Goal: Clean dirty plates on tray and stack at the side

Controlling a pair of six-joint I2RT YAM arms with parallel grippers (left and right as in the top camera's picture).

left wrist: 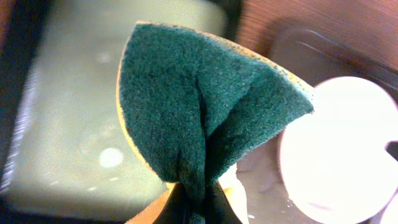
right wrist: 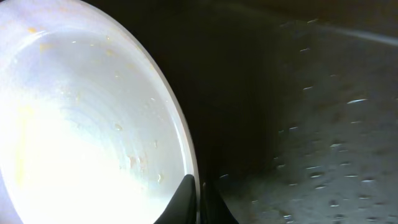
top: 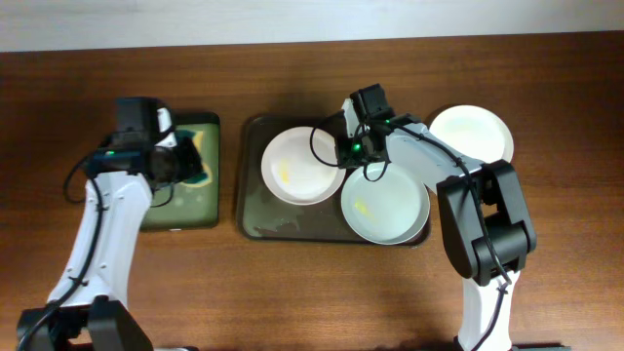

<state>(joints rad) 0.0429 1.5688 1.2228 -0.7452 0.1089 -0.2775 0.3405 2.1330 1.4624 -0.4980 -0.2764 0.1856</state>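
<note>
The dark brown tray point(top: 255, 219) holds two white plates. The left plate point(top: 297, 166) has a yellow smear and its right edge lies over the right plate point(top: 385, 207), which is also smeared yellow. A third white plate point(top: 472, 133) sits on the table at the right, off the tray. My right gripper point(top: 349, 148) is shut on the right rim of the left plate; the wrist view shows the fingers point(right wrist: 199, 196) pinching that rim point(right wrist: 180, 134). My left gripper point(top: 180, 161) is shut on a green and yellow sponge point(left wrist: 199, 106), folded between the jaws point(left wrist: 198, 202), over the small tray.
A smaller black tray with a greenish wet interior point(top: 200, 200) stands left of the brown tray; it also shows in the left wrist view point(left wrist: 74, 124). The brown tray's bare floor point(right wrist: 323, 124) lies below the held plate in the overhead view. Wooden table all around.
</note>
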